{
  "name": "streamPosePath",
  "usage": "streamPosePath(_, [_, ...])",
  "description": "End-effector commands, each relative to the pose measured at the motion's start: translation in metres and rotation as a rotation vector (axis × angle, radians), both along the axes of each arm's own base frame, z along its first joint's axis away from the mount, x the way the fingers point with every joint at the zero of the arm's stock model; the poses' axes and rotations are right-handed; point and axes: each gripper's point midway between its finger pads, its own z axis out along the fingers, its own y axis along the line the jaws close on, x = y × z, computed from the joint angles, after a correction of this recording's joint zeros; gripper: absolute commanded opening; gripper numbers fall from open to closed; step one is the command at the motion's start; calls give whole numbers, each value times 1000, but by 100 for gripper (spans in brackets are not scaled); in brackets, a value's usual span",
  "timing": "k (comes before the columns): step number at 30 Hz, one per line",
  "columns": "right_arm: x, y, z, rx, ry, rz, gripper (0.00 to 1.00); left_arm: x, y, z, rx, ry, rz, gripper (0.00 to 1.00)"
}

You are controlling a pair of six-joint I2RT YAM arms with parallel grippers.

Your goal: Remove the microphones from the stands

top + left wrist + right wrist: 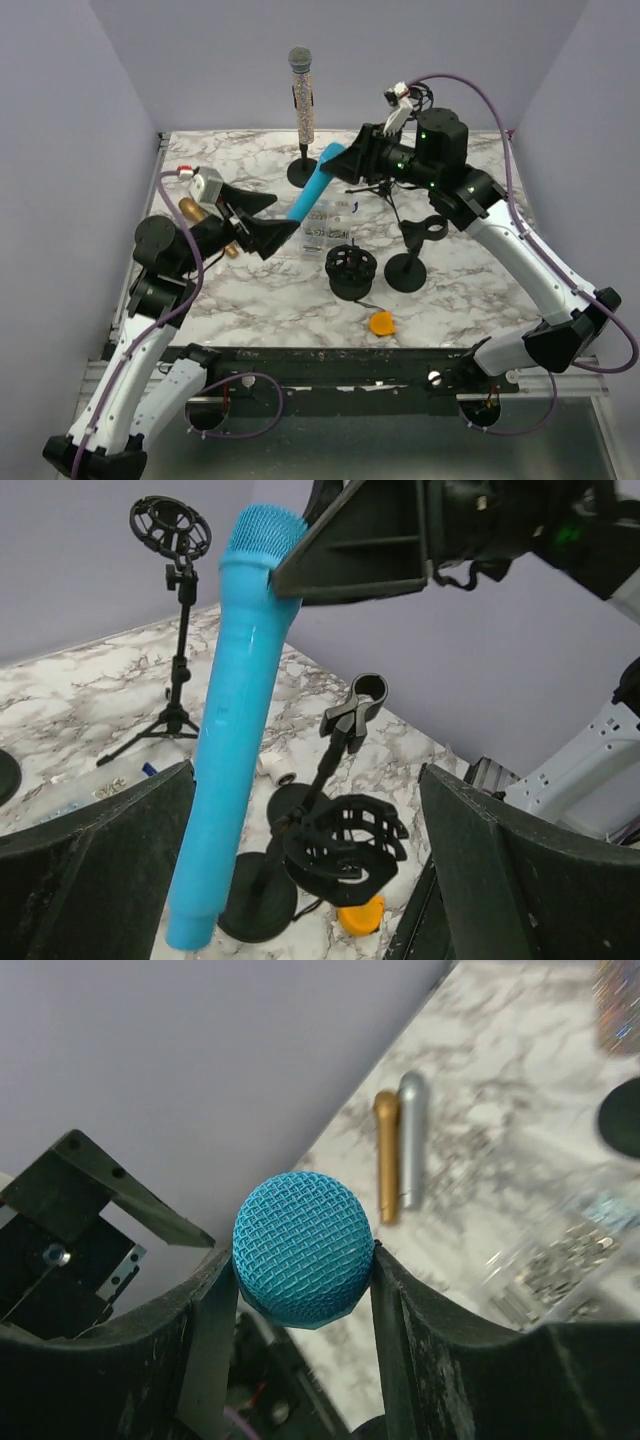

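A blue microphone point(313, 185) hangs tilted in the air above the marble table point(491, 157). My right gripper point(340, 160) is shut on its mesh head point(303, 1250), one finger on each side. The handle point(235, 710) slants down between the wide-open fingers of my left gripper point(275, 218). It runs close to the left finger point(100, 870), and I cannot tell whether they touch. An empty black clip stand point(422, 232) rises from a round base point(405, 272) to the right. A glittery microphone point(301, 95) stands upright in another stand at the back.
A black shock mount point(351, 270) and an orange piece point(381, 323) lie near the front. A clear box of small parts point(325, 225) sits mid-table. A gold microphone point(386, 1155) and a silver microphone point(410, 1135) lie at the left. A tripod stand point(172, 525) is behind.
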Motion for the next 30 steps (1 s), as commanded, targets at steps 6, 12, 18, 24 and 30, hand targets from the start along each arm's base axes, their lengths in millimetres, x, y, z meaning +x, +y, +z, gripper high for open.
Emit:
streamPosePath(6, [-80, 36, -25, 192, 203, 369, 1, -40, 23, -65, 107, 236, 77, 90])
streamPosePath(12, [-92, 43, -49, 173, 254, 414, 1, -55, 8, -96, 196, 385, -74, 87])
streamPosePath(18, [-96, 39, -59, 161, 258, 402, 1, -62, -5, -101, 189, 391, -140, 75])
streamPosePath(24, [-100, 38, -70, 155, 285, 415, 1, -67, -17, -104, 195, 405, -208, 64])
streamPosePath(30, [-101, 36, -68, 160, 275, 406, 1, -62, -21, -108, 218, 416, -195, 38])
